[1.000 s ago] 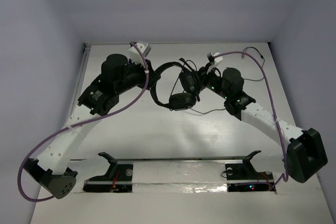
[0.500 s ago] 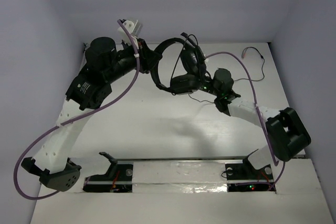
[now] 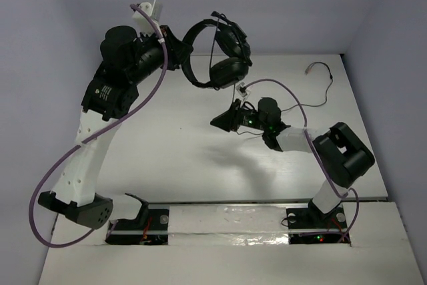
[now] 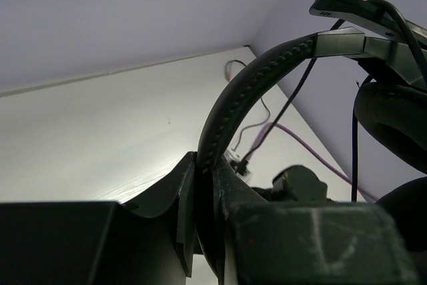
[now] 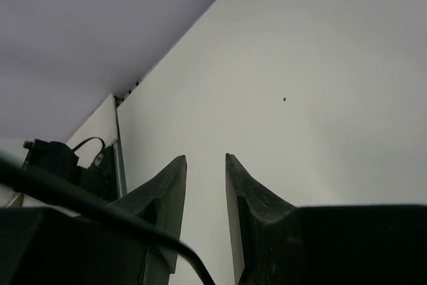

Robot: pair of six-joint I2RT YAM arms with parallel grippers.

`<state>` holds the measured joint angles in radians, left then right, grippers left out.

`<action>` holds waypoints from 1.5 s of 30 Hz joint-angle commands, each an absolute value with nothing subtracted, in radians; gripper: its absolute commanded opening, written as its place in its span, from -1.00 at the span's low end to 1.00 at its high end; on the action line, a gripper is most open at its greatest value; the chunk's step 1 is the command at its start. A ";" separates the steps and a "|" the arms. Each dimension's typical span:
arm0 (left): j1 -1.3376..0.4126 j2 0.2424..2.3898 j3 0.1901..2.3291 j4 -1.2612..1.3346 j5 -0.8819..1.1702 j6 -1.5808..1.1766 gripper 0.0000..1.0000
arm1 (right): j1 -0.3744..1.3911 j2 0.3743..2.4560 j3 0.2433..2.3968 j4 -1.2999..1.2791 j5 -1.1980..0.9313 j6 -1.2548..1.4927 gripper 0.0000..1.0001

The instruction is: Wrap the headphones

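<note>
The left pincer (image 3: 179, 49) is clamped on the headband of the headphones (image 3: 229, 71) and holds them in the air, off the white surface (image 3: 167, 145), toward 12 o'clock in the top view. The headband is a thin matte black arch. In the left wrist view a row of stitches runs along its edge where it sits between the fingers (image 4: 230, 188). 2 padded oval earcups hang at its 3 o'clock side, smooth and dark.

A thin dark cable (image 3: 328, 86) trails across the surface to a small reddish plug (image 3: 309, 69) at 2 o'clock.

The right pincer (image 3: 222, 122) hovers near the middle and points to 9 o'clock. Its 2 grainy black wedge fingers stand slightly apart with the thin dark cable between them.

A white mark (image 3: 101, 91) on the left arm's black housing is too small to read.
</note>
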<state>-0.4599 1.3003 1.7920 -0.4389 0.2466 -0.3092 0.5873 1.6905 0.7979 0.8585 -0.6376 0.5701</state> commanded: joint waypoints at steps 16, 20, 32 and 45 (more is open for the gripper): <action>-0.137 1.327 1.692 -0.152 0.293 -0.515 -1.00 | 0.716 1.681 0.689 0.914 -0.511 0.614 -0.59; -0.117 1.339 1.689 -0.158 0.224 -0.512 -1.00 | 0.797 1.657 0.690 0.835 -0.469 0.595 -0.69; -0.107 1.347 1.536 -0.115 -0.032 -0.448 -1.00 | 0.940 1.404 0.721 0.308 -0.284 0.497 -0.96; -0.291 1.534 1.528 -0.185 -0.474 -0.259 -1.00 | 1.075 1.221 1.057 -0.319 -0.071 0.347 -1.00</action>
